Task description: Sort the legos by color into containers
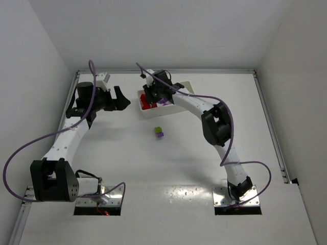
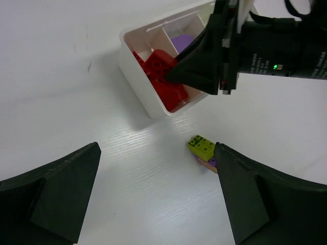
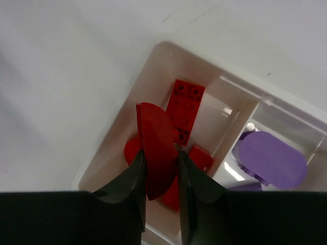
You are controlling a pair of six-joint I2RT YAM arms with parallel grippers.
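Observation:
The white tray (image 1: 146, 113) sits at the back middle of the table. My right gripper (image 3: 159, 166) is shut on a red lego (image 3: 157, 148) and holds it just over the tray's left compartment (image 3: 127, 127), where other red legos (image 3: 186, 109) lie. The middle compartment holds a purple lego (image 3: 272, 158). A lime green lego (image 1: 159, 129) lies touching a purple lego (image 1: 160, 135) on the table in front of the tray. My left gripper (image 1: 122, 98) is open and empty, left of the tray; the green lego shows in its view (image 2: 201, 146).
The right arm (image 1: 214, 122) arcs over the table from its base at the front right. The table's raised rim (image 1: 168, 71) runs along the back, with white walls around.

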